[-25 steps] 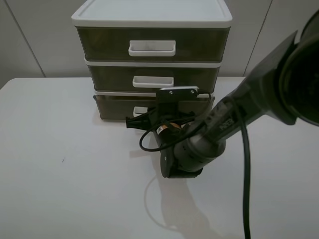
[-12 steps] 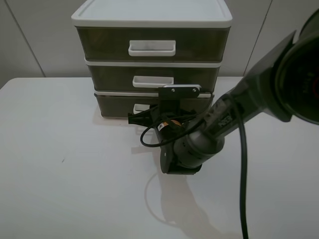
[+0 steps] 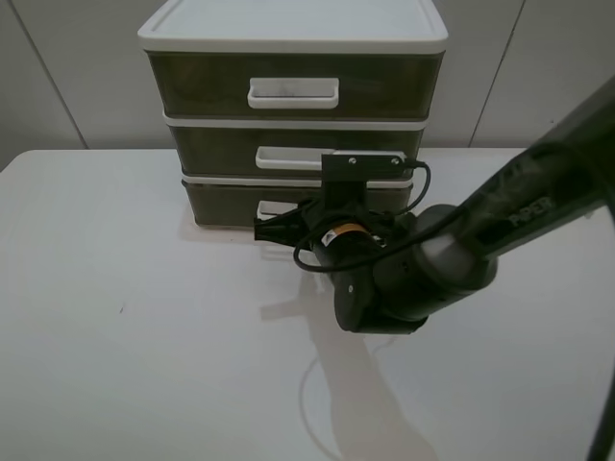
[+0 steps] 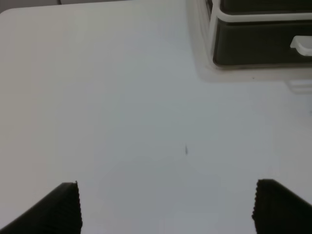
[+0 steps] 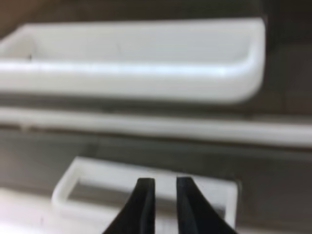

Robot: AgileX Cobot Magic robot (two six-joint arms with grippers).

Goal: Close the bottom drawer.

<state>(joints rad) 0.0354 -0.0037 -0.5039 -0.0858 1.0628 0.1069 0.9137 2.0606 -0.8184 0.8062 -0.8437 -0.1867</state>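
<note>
The bottom drawer [image 3: 221, 204] is the lowest smoky brown tier of the white-framed drawer unit [image 3: 288, 29], and its front sits about level with the tiers above. My right gripper [image 3: 263, 230] is shut and empty, its tips right at the drawer's white loop handle [image 3: 272, 207]. In the right wrist view the black fingertips [image 5: 145, 195] stand almost together in front of that handle [image 5: 97, 175], with the middle drawer's handle [image 5: 131, 58] beyond. My left gripper [image 4: 165, 209] is open and empty over bare table, well away from the bottom drawer [image 4: 253, 44].
The unit stands at the back of a white table [image 3: 115, 317] against a grey wall. The right arm [image 3: 413, 269] and its cable lie across the table in front of the unit. A small dark speck [image 4: 185, 150] marks the table.
The bottom drawer has slid back into the unit from sticking out. My right gripper has moved toward the unit with it, and the arm has swung right.
</note>
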